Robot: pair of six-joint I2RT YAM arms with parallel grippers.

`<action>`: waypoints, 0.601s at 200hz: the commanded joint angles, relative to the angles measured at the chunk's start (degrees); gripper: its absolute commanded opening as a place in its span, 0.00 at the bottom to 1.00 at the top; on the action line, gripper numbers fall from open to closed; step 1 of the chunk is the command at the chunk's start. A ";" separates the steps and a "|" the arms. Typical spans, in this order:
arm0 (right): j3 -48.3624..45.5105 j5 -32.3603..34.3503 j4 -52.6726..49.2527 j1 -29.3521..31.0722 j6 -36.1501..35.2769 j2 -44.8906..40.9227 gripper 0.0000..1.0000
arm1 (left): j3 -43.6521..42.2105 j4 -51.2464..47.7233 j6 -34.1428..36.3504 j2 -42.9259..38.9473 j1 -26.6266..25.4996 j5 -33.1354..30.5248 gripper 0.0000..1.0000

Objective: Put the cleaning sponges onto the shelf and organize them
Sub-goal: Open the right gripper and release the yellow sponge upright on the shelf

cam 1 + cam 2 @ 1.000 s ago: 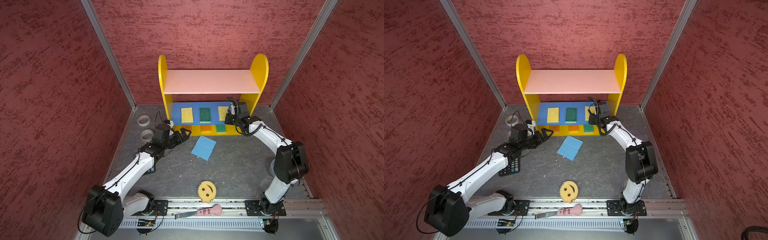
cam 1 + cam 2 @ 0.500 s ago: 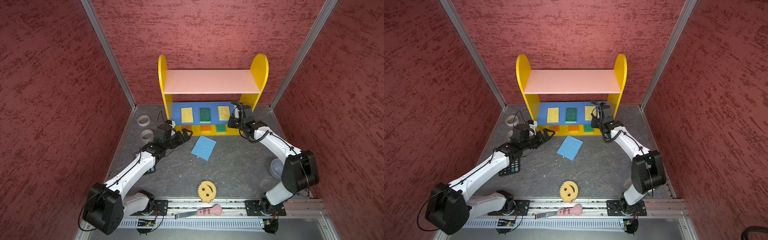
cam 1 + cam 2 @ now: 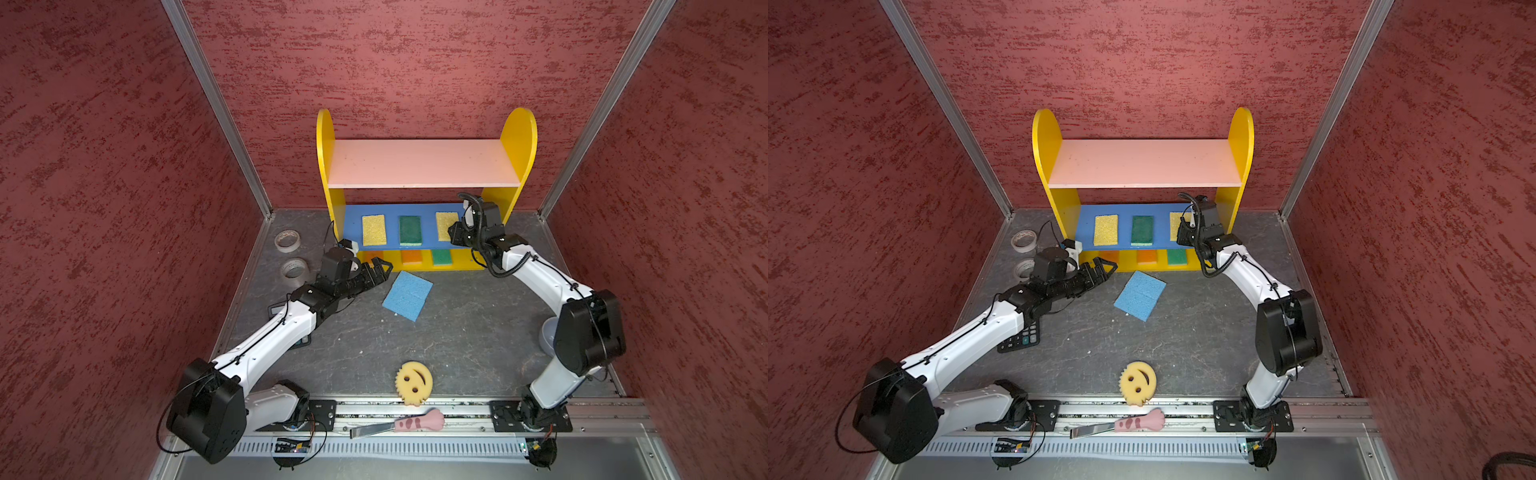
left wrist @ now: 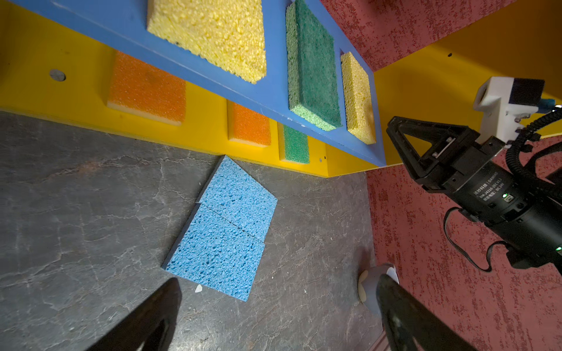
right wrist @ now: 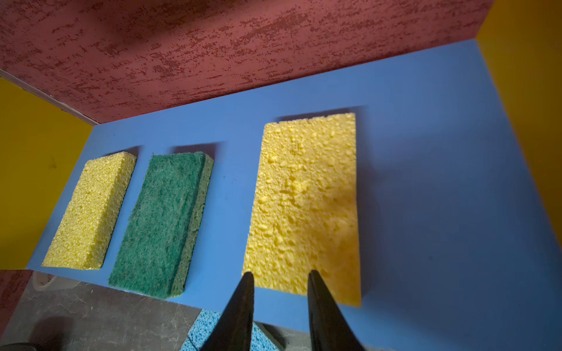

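Left gripper [image 3: 382, 266] spread wide beside blue sponges [image 3: 409, 293] on the surface [image 3: 457, 332]. Right gripper [image 5: 279, 273], slightly parted and empty, sits at a yellow sponge [image 5: 304, 206] on the blue board [image 5: 425, 152] of the shelf [image 3: 424, 164]. Both top views alone show the smiley sponge [image 3: 413, 382].

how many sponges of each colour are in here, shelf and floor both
yellow sponges: 3, two on the blue board, round smiley at the front edge of the floor
green sponges: 2, blue board and yellow base
orange sponges: 2, yellow base
blue sponges: 2, floor
total: 9
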 commanded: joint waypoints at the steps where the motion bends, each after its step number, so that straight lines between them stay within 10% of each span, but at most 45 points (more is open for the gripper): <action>1: 3.24 -1.25 1.49 0.72 -0.07 2.39 0.38 | 1.58 -0.61 -0.13 0.61 -0.44 -1.35 0.99; 60: 5.09 -0.90 1.04 1.80 -0.78 6.43 0.46 | 2.20 -0.37 -0.41 1.94 -0.97 -1.52 0.99; 120: 0.16 0.86 0.23 1.97 -2.10 3.55 0.29 | 1.85 0.55 -0.50 2.44 -0.97 -1.50 0.99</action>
